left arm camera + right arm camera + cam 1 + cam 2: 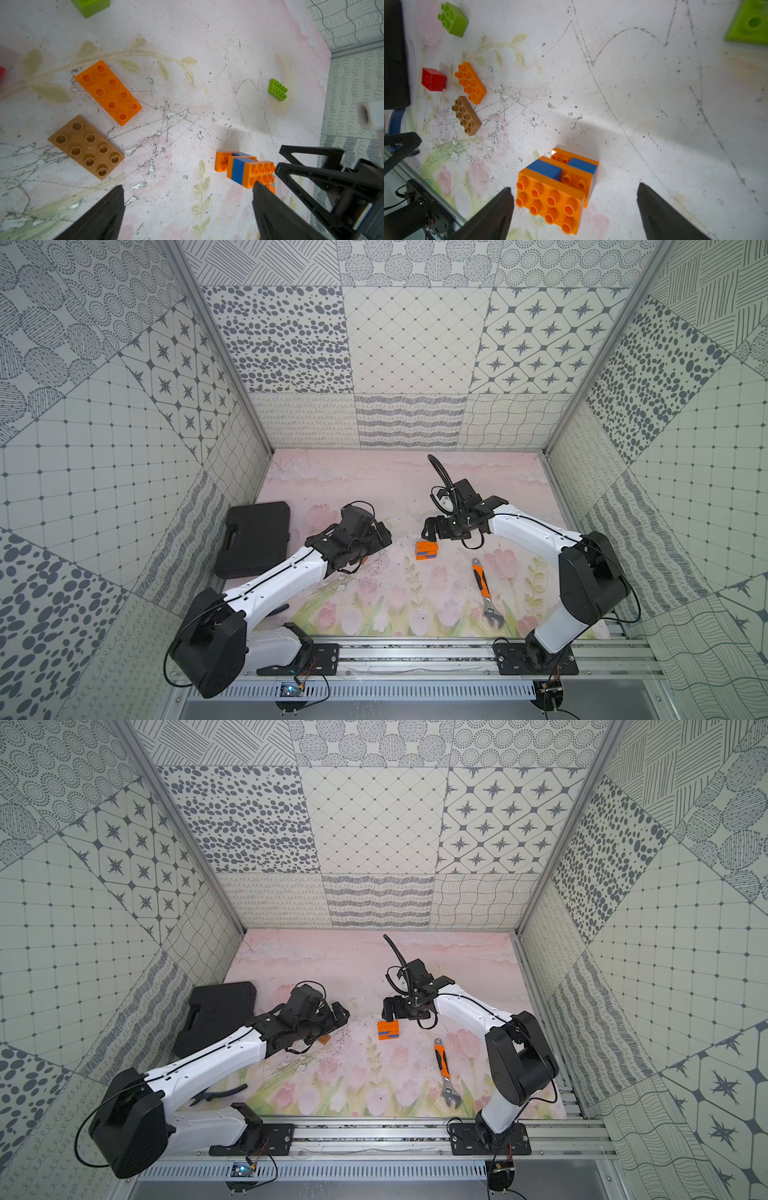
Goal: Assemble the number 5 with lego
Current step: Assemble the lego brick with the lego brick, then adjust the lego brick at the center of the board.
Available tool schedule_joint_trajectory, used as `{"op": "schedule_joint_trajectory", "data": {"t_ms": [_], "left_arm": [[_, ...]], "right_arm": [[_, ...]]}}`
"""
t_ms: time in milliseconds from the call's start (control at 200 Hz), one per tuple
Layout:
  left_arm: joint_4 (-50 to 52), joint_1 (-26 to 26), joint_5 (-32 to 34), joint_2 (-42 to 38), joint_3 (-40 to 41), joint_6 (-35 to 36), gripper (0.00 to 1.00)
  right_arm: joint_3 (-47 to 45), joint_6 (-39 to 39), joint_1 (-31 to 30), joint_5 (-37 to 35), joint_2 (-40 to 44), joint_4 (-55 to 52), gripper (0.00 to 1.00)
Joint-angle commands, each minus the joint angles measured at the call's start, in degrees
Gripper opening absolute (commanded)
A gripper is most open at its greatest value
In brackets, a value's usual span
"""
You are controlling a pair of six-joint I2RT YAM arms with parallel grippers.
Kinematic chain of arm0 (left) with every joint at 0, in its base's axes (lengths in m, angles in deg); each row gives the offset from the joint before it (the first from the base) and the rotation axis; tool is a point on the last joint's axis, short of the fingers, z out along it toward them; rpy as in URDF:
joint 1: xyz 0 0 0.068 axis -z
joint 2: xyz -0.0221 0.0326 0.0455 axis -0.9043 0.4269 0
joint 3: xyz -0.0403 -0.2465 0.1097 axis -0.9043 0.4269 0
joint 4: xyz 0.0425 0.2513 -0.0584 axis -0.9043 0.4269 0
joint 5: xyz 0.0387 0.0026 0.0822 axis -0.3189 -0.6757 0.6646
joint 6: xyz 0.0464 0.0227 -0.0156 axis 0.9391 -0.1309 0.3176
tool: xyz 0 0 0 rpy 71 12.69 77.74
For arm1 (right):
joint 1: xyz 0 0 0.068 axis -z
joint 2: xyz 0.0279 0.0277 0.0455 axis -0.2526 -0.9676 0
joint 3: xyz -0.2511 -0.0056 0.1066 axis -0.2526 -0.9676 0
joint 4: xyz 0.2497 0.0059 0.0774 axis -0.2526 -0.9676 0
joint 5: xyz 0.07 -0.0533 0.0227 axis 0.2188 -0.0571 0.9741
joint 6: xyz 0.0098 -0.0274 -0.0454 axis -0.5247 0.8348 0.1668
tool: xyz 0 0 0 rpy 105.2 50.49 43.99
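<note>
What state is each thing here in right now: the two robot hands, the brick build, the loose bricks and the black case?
Left hand: open, empty.
Right hand: open, empty, beside the build.
Orange and blue build: stacked, on the mat, released.
Loose orange brick: flat, unattached.
Brown brick: flat, unattached.
Black case: shut.

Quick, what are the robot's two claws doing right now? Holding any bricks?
Left gripper: open, holding nothing.
Right gripper: open, holding nothing; the orange and blue stack lies by it.

Bright, even light; soft shadows, wide-angle bending at edges.
</note>
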Motion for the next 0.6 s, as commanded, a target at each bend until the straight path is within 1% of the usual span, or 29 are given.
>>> {"op": "schedule_joint_trajectory", "data": {"t_ms": [0, 135, 215, 305, 480, 595], "left_arm": [[-3.2, 0.9, 0.5, 2.1, -0.7, -0.4, 0.99], [-4.7, 1.0, -0.3, 2.9, 0.2, 0.2, 0.99], [-5.6, 1.0, -0.5, 3.4, 0.6, 0.6, 0.99], [-6.8, 1.0, -0.7, 4.1, 0.6, 0.9, 0.99], [-7.1, 1.4, -1.8, 6.6, -1.1, 0.0, 0.99], [-6.5, 1.7, -2.1, 7.7, -2.3, -0.8, 0.99]], "right_arm": [[-2.0, 6.9, 0.2, 4.8, 2.2, 7.9, 0.92], [-4.9, 10.3, 0.2, 5.3, 3.4, 12.4, 0.90], [-6.1, 10.8, 0.2, 4.8, 4.6, 14.5, 0.89], [-6.8, 11.3, 0.2, 6.5, 5.6, 16.7, 0.88], [-7.6, 14.6, 0.1, 9.7, 6.1, 17.0, 0.88], [-9.1, 17.6, 0.1, 9.2, 6.9, 18.0, 0.88]]}}
